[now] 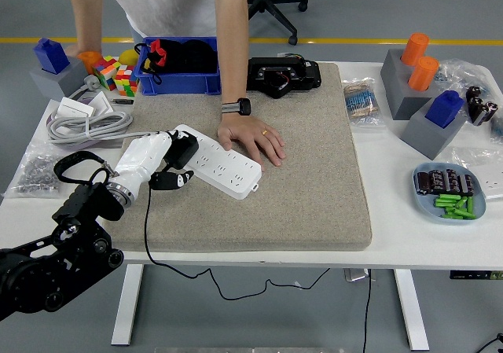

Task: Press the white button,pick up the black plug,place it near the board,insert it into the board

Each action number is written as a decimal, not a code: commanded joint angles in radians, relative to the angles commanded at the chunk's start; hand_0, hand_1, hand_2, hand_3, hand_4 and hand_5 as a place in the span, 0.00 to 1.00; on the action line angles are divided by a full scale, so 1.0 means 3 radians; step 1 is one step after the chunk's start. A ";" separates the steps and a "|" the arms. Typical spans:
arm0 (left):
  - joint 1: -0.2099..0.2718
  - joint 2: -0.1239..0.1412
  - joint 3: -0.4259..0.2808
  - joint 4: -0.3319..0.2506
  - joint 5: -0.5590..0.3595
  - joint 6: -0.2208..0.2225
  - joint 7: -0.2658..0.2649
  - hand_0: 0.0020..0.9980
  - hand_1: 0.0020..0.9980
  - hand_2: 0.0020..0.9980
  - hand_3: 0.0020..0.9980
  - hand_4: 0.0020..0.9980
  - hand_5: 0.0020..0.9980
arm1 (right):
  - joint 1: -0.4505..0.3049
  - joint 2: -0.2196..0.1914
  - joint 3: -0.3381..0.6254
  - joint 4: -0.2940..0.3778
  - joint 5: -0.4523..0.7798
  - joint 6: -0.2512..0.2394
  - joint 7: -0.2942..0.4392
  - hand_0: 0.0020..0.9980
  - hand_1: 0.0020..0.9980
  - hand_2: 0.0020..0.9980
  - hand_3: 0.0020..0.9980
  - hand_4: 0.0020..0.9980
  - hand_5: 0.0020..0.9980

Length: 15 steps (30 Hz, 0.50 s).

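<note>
Left hand (149, 164), in from desk's near-left corner, fingers clamped on plug (182, 150), cord trailing off near edge. Plug hangs tilted at left end of board (216, 162), on mat (314, 180) toward its left edge. Prongs need squaring over socket, then straight push. Person's hand (253, 139) steadies board's far side. Right arm unseen.

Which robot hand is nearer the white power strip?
Left. The left robot hand holds the black plug at the power strip's left end; the right isn't visible.
</note>
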 joint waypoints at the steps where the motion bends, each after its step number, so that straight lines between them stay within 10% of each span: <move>1: -0.0016 -0.0012 0.0012 0.0023 -0.0011 -0.0002 0.0000 0.79 0.82 0.75 0.74 0.77 0.12 | 0.0001 0.0001 -0.0002 0.0000 0.0001 0.0001 0.0000 0.62 0.59 0.58 0.58 0.64 0.36; 15: -0.0052 -0.0057 -0.0026 0.0048 -0.0045 0.0002 -0.0008 0.79 0.82 0.75 0.73 0.77 0.12 | -0.0009 -0.0006 -0.0006 0.0000 -0.0012 0.0000 -0.0003 0.62 0.59 0.58 0.58 0.64 0.36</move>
